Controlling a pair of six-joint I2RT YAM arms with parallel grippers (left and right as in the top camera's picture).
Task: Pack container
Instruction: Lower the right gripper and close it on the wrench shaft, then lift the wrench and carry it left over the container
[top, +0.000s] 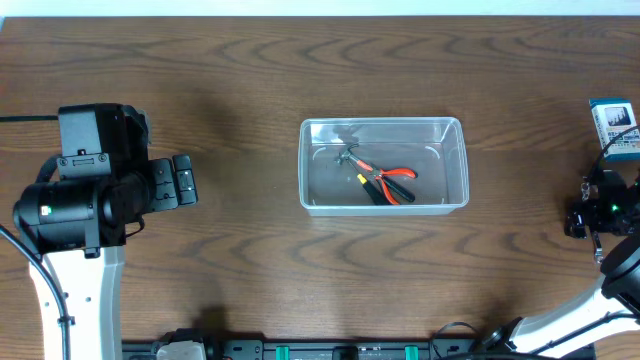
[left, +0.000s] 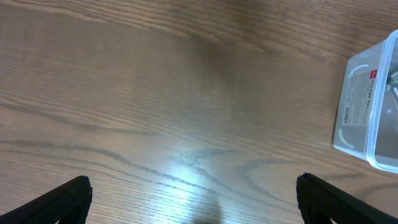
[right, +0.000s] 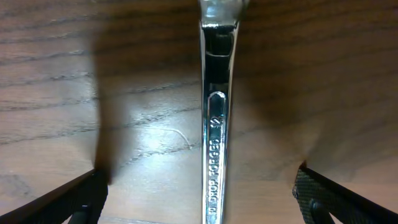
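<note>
The clear plastic container (top: 384, 166) sits at the table's middle; its corner shows in the left wrist view (left: 373, 106). Inside lie red-handled pliers (top: 395, 182) and a small hammer-like tool (top: 350, 155). My left gripper (top: 186, 181) is open and empty, left of the container, over bare wood (left: 193, 202). My right gripper (top: 590, 210) is at the far right edge, open, its fingers wide on either side of a shiny steel wrench (right: 214, 118) that lies on the table between them (right: 199, 199). The wrench partly shows in the overhead view.
A small blue-and-white box (top: 615, 124) stands at the far right edge, just behind my right gripper. The dark wooden table (top: 250, 70) spreads all around the container.
</note>
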